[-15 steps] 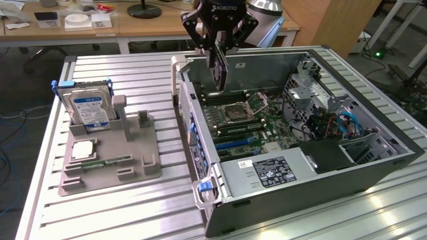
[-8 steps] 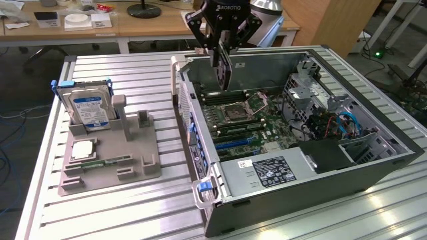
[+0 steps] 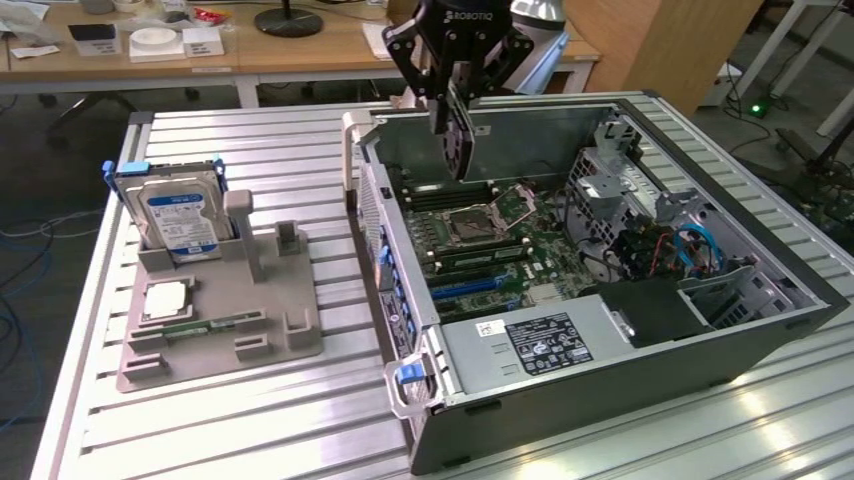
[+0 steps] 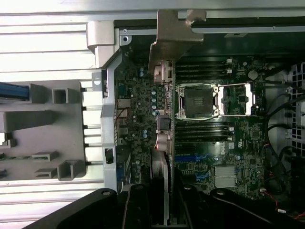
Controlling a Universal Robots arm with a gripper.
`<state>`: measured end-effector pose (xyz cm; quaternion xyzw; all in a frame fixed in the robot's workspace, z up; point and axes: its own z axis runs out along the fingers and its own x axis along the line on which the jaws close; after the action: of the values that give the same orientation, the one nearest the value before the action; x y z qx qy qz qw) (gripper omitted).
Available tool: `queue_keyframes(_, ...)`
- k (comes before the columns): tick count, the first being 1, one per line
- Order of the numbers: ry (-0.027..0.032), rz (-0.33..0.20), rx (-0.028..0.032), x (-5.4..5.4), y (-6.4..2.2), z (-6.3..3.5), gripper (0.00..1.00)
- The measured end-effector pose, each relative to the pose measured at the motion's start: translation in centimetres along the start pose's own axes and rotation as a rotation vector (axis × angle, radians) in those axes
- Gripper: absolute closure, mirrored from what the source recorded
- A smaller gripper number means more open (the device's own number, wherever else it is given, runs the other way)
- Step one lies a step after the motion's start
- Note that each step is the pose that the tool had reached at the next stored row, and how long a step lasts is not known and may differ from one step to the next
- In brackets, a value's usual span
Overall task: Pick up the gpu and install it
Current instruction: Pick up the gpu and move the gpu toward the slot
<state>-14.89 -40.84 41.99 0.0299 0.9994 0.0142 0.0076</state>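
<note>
Above the open computer case (image 3: 601, 400), the black hand (image 3: 458, 100) is clamped on the gpu (image 3: 462, 150), its two fingers a little apart and pressed on the thin card's flat sides. The gpu hangs on its edge in the air, a dark flat board with a shiny metal end piece, over the green motherboard (image 3: 494, 250). Beside the case, a silver hard drive (image 3: 180, 220) with a blue label stands in a grey plastic tray (image 3: 220, 350) on the ribbed metal surface (image 3: 267, 430).
</note>
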Motion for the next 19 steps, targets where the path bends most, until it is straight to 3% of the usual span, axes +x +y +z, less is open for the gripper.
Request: queue_keyframes(19, 0.0, -0.001, 0.0001, -2.4, 0.14, 0.04, 0.73)
